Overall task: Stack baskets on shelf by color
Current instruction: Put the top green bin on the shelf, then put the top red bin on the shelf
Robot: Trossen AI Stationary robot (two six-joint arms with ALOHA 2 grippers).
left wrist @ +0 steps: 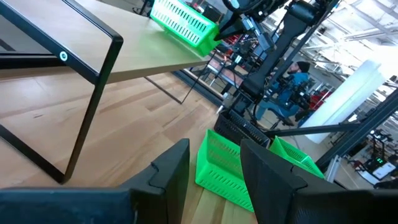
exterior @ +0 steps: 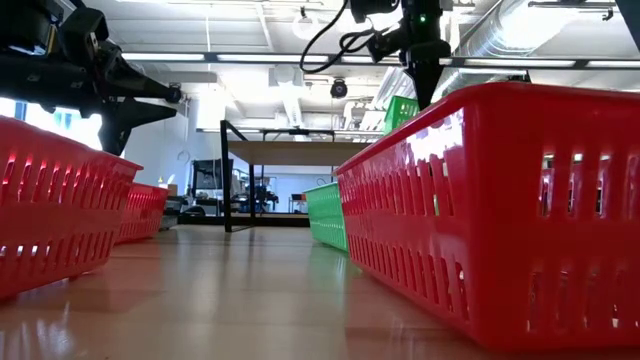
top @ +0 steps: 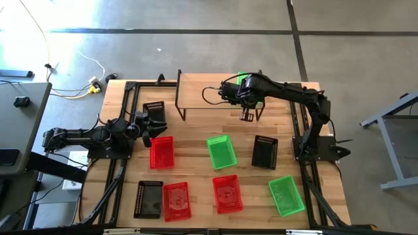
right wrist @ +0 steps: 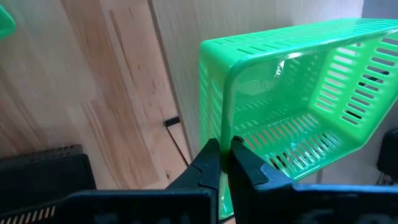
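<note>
Light: bright, even; ceiling strip lights [exterior: 300, 57] glow in the low view.
Glare: white highlights on the near red basket [exterior: 500, 200].
Shadows: soft, short.
Blur: nearest basket wall slightly soft.

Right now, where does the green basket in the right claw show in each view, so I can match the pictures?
High view: green basket on the shelf, right end, mostly hidden by the right arm.
Low view: upper middle, above the shelf top.
Left wrist view: top centre, on the plank.
Right wrist view: fills the right half, rim pinched by the right claw.
Shared landmark: the shelf.
</note>
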